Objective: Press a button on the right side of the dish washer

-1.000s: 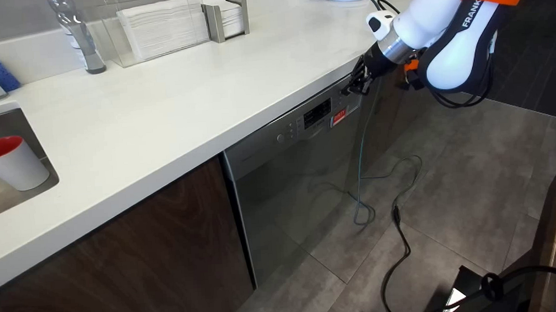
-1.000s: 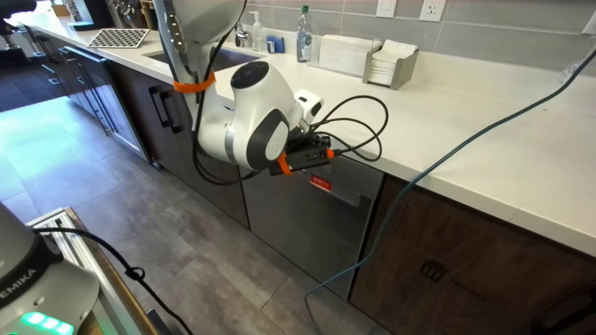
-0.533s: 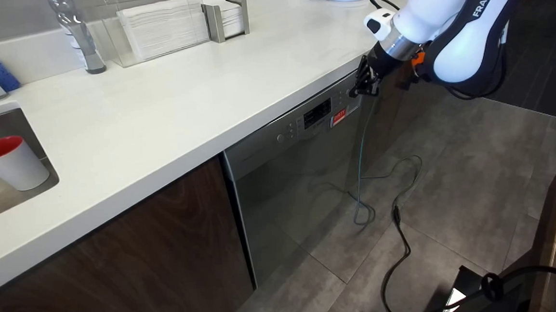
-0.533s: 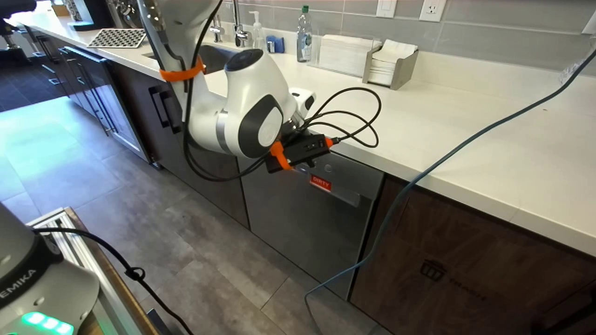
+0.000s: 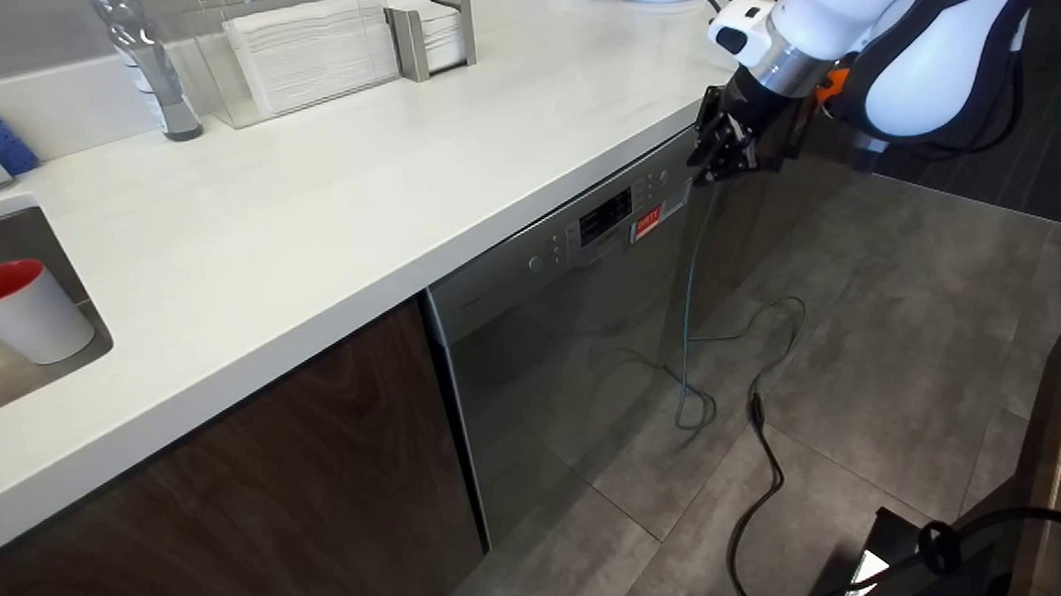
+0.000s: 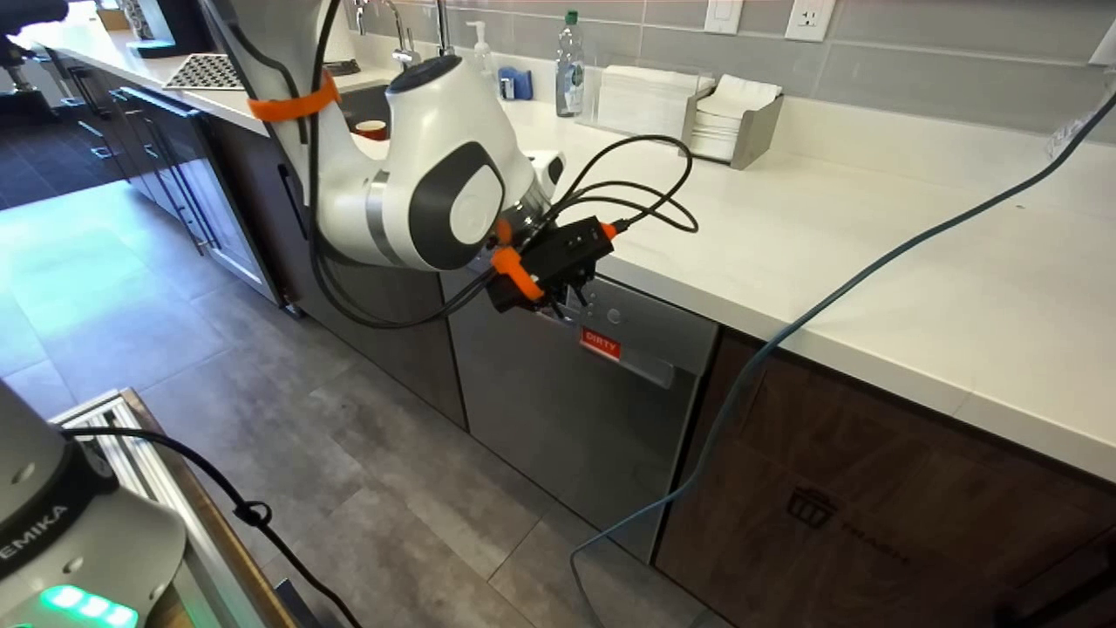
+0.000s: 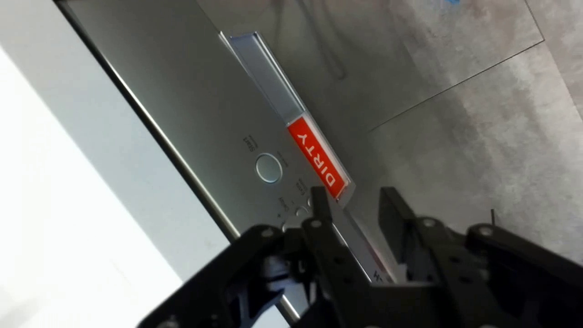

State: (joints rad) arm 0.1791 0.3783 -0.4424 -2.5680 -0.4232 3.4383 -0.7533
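Observation:
The dish washer (image 5: 545, 380) is a steel-grey front under the counter, also in an exterior view (image 6: 558, 401) and the wrist view (image 7: 182, 100). Its control strip bears a dark display (image 5: 606, 217) and small buttons. A round start button (image 7: 268, 168) shows uncovered in the wrist view and in both exterior views (image 5: 665, 177) (image 6: 614, 316). A red DIRTY label (image 7: 317, 157) sits by the handle recess. My gripper (image 7: 353, 205) is open and empty, its two fingers apart. In an exterior view the gripper (image 5: 705, 163) hangs before the strip's far end. Its left finger hides some small buttons in the wrist view.
The white counter (image 5: 349, 189) juts out just above the strip. A blue cable (image 6: 750, 375) runs from the wall down to the floor. Dark wooden cabinets (image 6: 837, 488) flank the dish washer. A napkin holder (image 6: 754, 131) and soap bottle (image 6: 569, 70) stand at the back.
The arm has drawn back from the panel, rightward in an exterior view and up and left in an exterior view. The round button, covered by the gripper earlier, now shows.

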